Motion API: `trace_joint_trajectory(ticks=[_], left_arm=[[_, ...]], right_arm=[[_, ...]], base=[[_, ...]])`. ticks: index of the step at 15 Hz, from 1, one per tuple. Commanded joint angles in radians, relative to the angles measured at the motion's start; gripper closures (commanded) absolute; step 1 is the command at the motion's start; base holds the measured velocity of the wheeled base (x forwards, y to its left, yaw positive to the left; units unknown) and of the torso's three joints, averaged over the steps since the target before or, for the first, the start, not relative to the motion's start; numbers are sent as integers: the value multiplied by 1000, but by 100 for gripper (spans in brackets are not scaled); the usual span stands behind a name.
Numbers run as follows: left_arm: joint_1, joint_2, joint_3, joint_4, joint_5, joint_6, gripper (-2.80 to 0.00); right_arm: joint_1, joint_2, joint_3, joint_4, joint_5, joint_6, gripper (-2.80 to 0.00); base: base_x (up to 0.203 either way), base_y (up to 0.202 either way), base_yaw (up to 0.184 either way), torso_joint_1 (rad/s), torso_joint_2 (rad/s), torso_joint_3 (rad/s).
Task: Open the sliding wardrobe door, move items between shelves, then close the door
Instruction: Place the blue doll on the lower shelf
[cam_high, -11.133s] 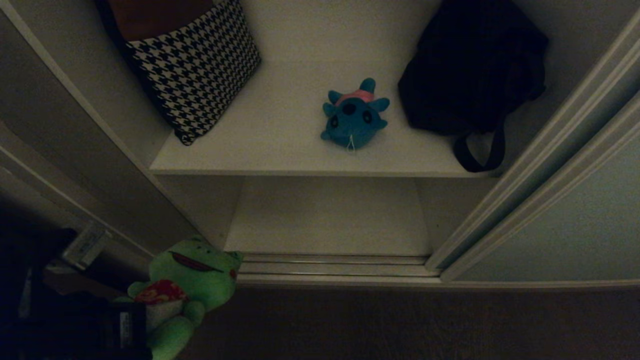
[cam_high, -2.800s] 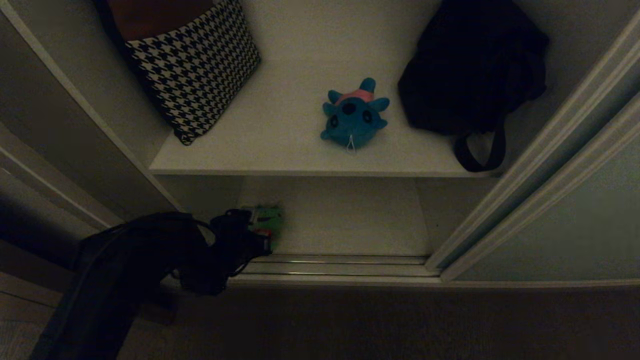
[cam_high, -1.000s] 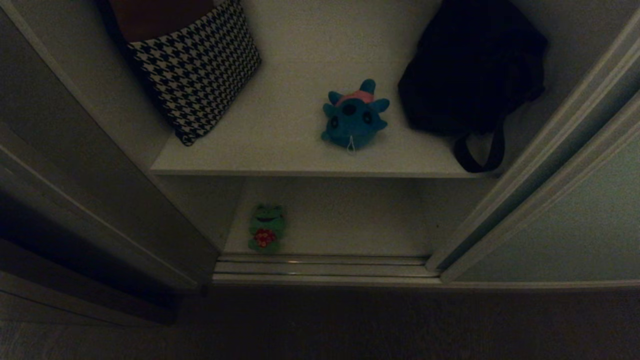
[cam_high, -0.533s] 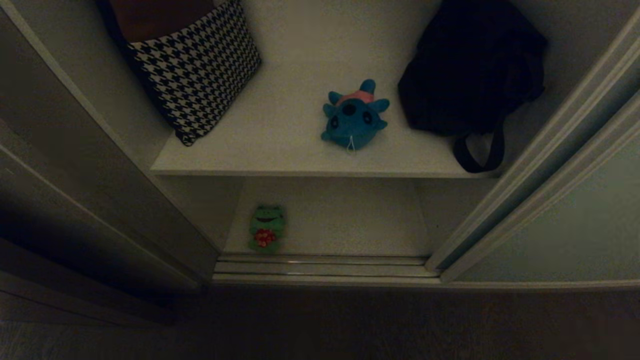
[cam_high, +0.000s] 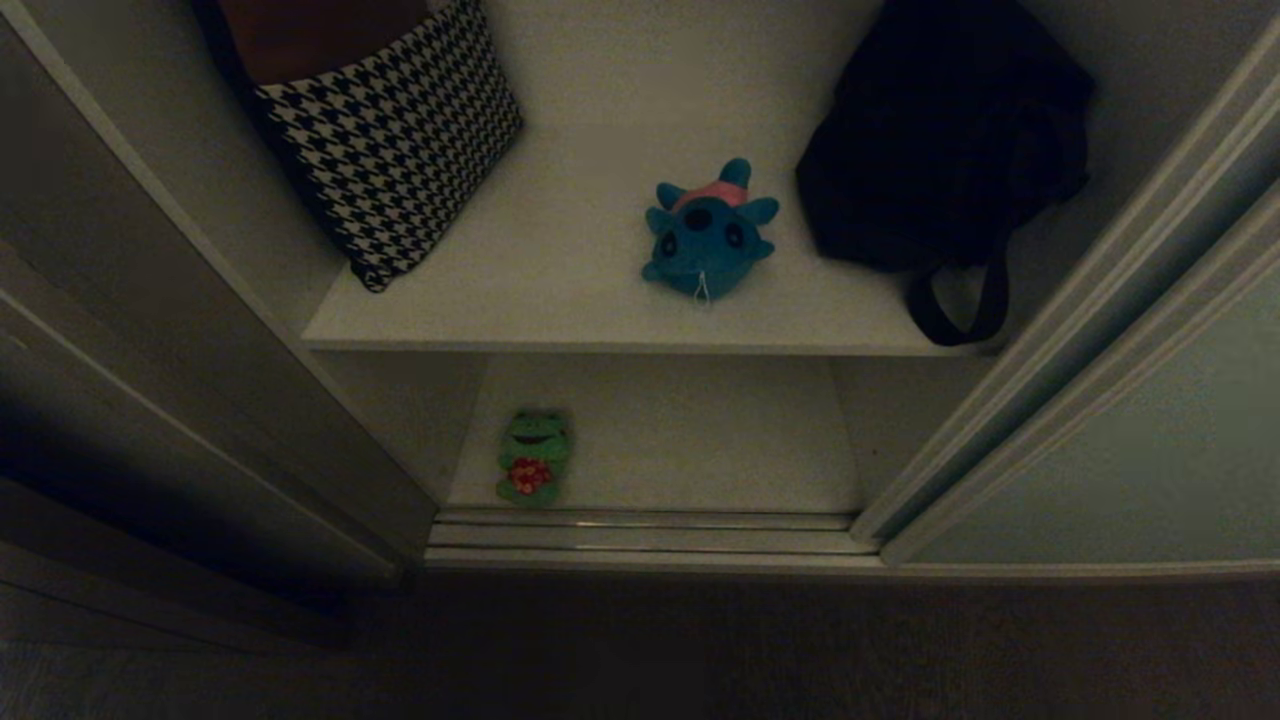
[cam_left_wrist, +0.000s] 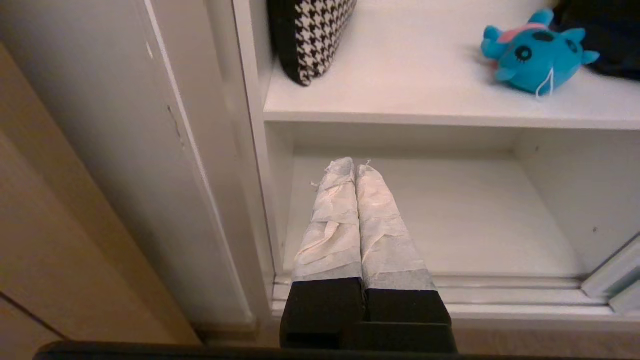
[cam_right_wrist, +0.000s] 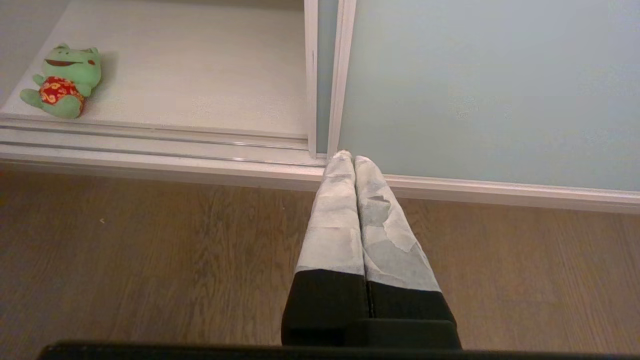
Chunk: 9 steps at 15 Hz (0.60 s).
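The green frog (cam_high: 535, 458) lies on its back at the left front of the lower shelf (cam_high: 700, 440); the right wrist view also shows the frog (cam_right_wrist: 62, 80). On the upper shelf (cam_high: 560, 300) sits the blue plush (cam_high: 708, 232), free of any grip. The sliding wardrobe door (cam_high: 1150, 440) stands pushed to the right, leaving the opening bare. My left gripper (cam_left_wrist: 355, 164) is shut and empty, outside the wardrobe and pointing into the lower compartment. Low over the floor before the door's bottom frame, my right gripper (cam_right_wrist: 347, 156) is shut and empty. Neither arm shows in the head view.
A houndstooth cushion (cam_high: 395, 130) leans at the upper shelf's left, and a black strapped bag (cam_high: 940, 140) fills its right. Silvery rails (cam_high: 650, 535) run along the threshold. The wardrobe's side panel (cam_high: 200, 330) bounds the left. Wooden floor (cam_right_wrist: 150, 250) lies in front.
The frog, held low at the left earlier, was set on the lower shelf by my left arm, which then left the head view. Nothing has moved in the last second.
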Motion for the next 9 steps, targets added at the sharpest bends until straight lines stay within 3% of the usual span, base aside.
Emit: trace_joint_trajectory(ticks=[1, 4, 6, 9], left_arm=[[-1, 7, 4, 2, 2, -5, 0], [-1, 7, -17, 7, -19, 5, 0], [-1, 6, 0, -30, -31, 51, 0], [-1, 7, 3, -34, -30, 43, 0]], right_arm=[[1, -1, 0, 0, 0, 0, 0], [-1, 0, 0, 0, 0, 0, 0], [1, 0, 0, 0, 0, 0, 0], [1, -1, 0, 0, 0, 0, 0]], base=[[0, 0, 0, 0, 0, 0], [0, 0, 0, 0, 0, 0], [0, 0, 0, 0, 0, 0], [0, 0, 0, 0, 0, 0]])
